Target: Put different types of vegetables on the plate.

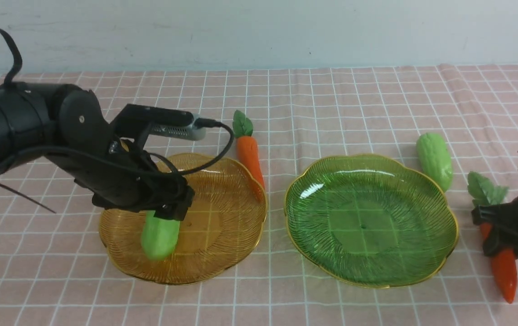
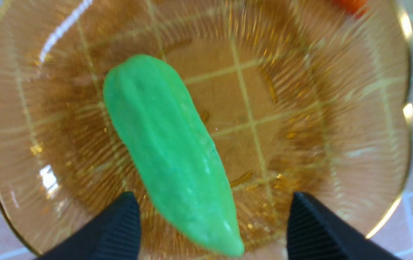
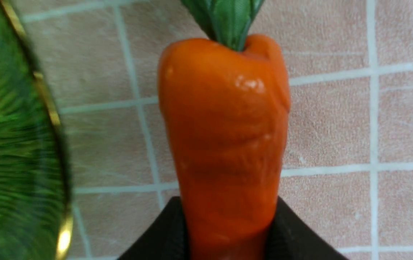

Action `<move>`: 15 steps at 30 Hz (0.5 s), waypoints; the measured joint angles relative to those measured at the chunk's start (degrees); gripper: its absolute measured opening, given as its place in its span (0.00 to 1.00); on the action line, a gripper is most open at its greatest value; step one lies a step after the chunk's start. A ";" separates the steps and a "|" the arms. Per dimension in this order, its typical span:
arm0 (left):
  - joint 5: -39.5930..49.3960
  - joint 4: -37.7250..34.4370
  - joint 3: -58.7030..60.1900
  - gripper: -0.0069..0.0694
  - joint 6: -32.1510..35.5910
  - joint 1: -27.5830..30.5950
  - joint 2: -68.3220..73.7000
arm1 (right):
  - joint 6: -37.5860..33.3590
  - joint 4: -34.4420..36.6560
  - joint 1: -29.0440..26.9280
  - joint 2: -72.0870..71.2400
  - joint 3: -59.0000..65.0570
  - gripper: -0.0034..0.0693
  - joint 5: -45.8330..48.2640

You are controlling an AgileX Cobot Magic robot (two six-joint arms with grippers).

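Left claw (image 1: pixel 171 207) stood apart over the gourd (image 1: pixel 159 237) lying free in the amber plate (image 1: pixel 222 267) — right claw (image 1: pixel 499 231) clamped a carrot (image 1: pixel 504 271) beside the green plate (image 1: pixel 313 262), apparently to lift it in.

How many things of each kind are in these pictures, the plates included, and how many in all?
Plates: 2, the amber plate and the green plate
Green cucumbers: 2, one on the amber plate, one beside the green plate
Orange carrots: 2, one beside the amber plate, one in the right gripper
Total: 6
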 joint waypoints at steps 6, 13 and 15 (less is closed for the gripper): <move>2.06 0.00 -8.74 0.41 -0.96 0.00 0.57 | -0.57 4.24 0.43 -7.80 -5.14 0.37 3.61; 5.51 -4.23 -32.59 0.13 -2.13 0.00 13.41 | -8.23 17.26 9.16 -8.58 -7.58 0.37 3.42; 6.77 -5.49 -37.24 0.20 -2.26 0.00 18.01 | -8.79 17.69 11.47 -6.20 -7.58 0.37 2.90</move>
